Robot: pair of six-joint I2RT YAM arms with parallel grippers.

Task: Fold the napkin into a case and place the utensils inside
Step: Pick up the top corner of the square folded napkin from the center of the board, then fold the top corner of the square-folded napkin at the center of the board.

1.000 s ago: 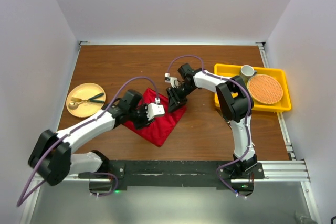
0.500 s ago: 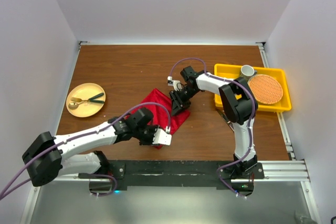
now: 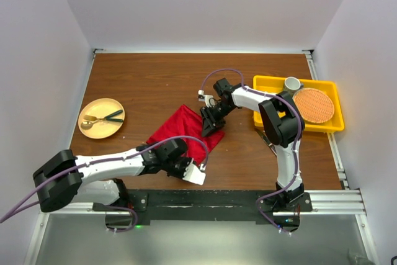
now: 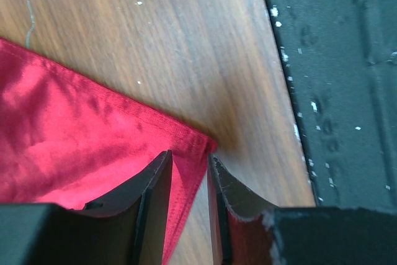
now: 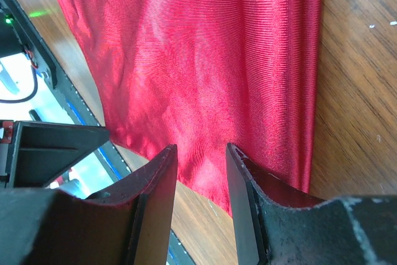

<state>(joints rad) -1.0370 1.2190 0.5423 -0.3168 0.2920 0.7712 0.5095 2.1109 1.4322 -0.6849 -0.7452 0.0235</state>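
Observation:
The deep-red napkin (image 3: 177, 130) lies as a loose sheet on the wooden table; no case is in view. My left gripper (image 3: 188, 166) is at the napkin's near corner. In the left wrist view the napkin (image 4: 74, 134) ends in a point between the fingers of this gripper (image 4: 189, 156), which stand slightly apart. My right gripper (image 3: 209, 127) rests on the napkin's right side. It (image 5: 198, 150) is open, its fingers straddling the napkin (image 5: 205, 48). The utensils (image 3: 102, 118) lie on a round yellow plate (image 3: 93, 131) at the far left.
A yellow tray (image 3: 267, 85) at the right holds a round orange woven mat (image 3: 313, 105) and a cup (image 3: 293, 83). The black rail (image 3: 211, 200) runs along the table's near edge, close beside my left gripper, and appears as the black rail (image 4: 347, 91) in the left wrist view.
My left gripper has moved from over the napkin's middle toward the near edge, and the napkin has shifted slightly to the right. The right gripper has barely moved.

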